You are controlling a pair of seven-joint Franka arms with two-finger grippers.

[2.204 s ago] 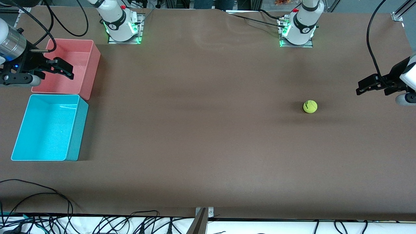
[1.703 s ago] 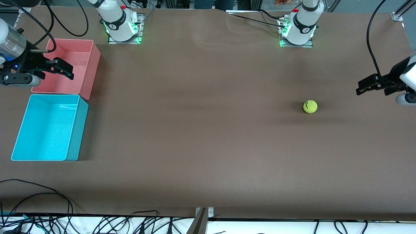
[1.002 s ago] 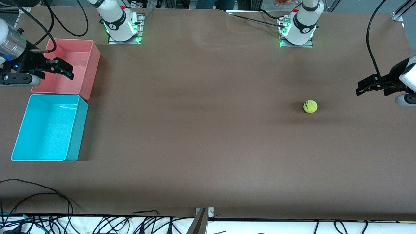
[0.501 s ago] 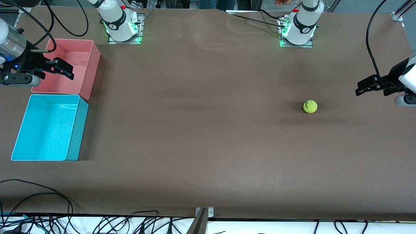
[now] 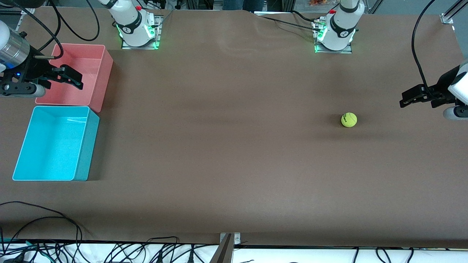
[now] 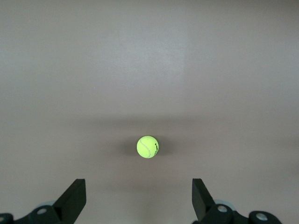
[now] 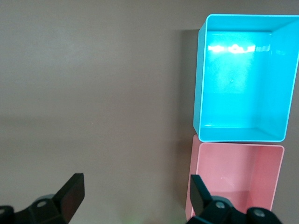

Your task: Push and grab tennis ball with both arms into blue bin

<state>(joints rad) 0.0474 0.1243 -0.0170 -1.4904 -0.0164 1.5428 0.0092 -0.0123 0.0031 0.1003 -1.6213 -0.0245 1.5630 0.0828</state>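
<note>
Ball [image 5: 348,119] on table [image 5: 234,153] — left gripper [image 5: 406,99] open, near it; right gripper [image 5: 73,78] open over pink bin [image 5: 104,78], beside blue bin [image 5: 87,146].

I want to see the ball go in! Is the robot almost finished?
Not yet. Nothing is done: the tennis ball sits on the table, and the blue bin is empty. The open left pincer hovers near the ball; the open right pincer waits over the pink bin.
</note>
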